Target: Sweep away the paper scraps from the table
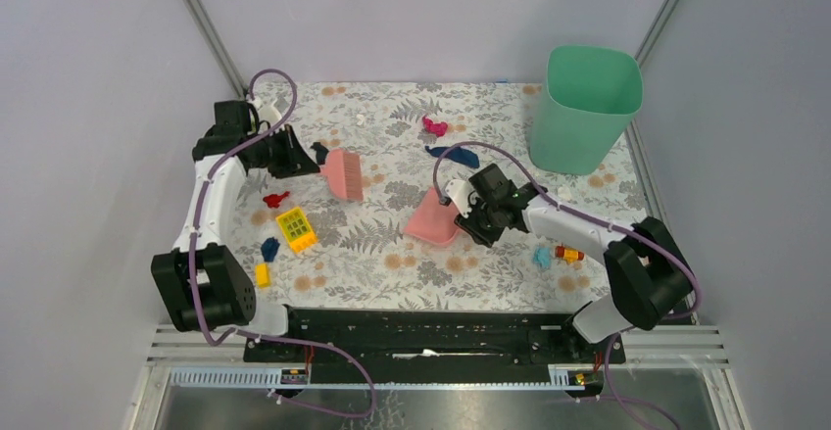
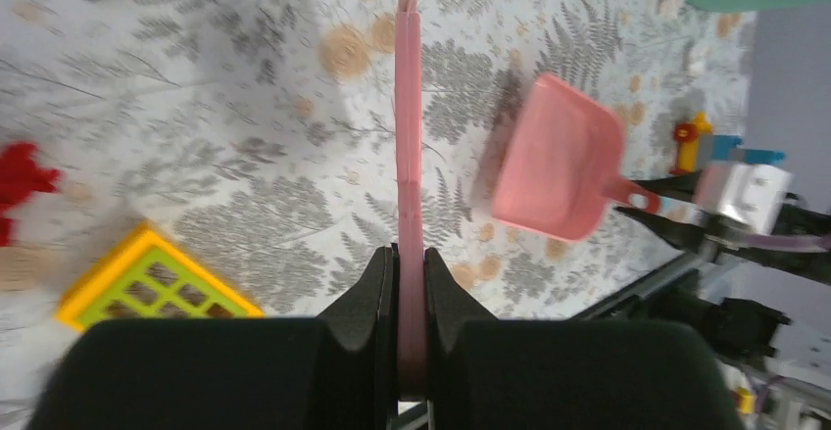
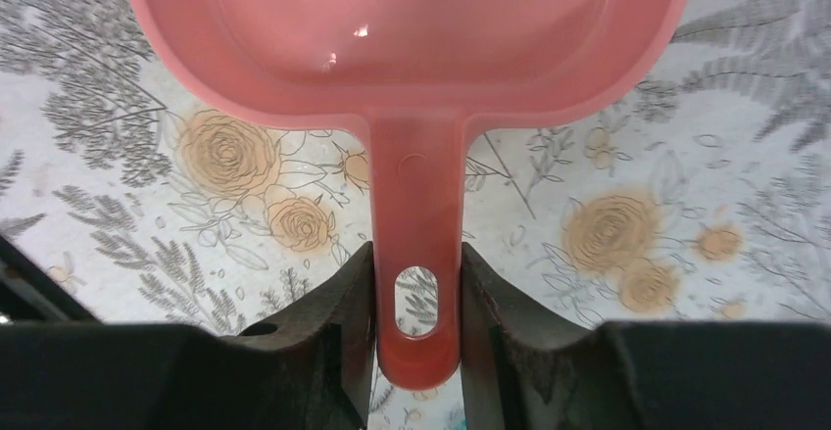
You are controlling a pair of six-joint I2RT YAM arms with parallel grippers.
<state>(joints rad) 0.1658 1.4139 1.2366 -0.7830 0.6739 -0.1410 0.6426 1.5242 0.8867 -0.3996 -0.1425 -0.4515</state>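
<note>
Right fingers (image 3: 343,337) are seen closest, clamped from both sides on the handle of a pink dustpan (image 3: 412,28), level with the handle's hanging hole. The pan itself is held straight out in front of these fingers, over the leaf-patterned worktop (image 3: 608,224). Left fingers (image 2: 377,298) are pressed together on the thin edge of a pink brush (image 2: 410,136), which is carried edge-up and straight ahead of them.

Paper scraps (image 1: 269,249) are scattered over the worktop. A red scrap (image 1: 276,199) is found near the left fingers, off to one side, with a yellow brick (image 1: 296,229) just beyond it. A magenta scrap (image 1: 433,126) and a dark blue scrap (image 1: 456,155) are placed between the two pairs of fingers, on the far side; the dark blue scrap is the nearer to the right fingers. A cyan scrap (image 1: 541,256) is seen behind the right fingers, beside a toy-brick vehicle (image 1: 568,253). A green bin (image 1: 585,107) is stood well beyond the right fingers, at the far corner.
</note>
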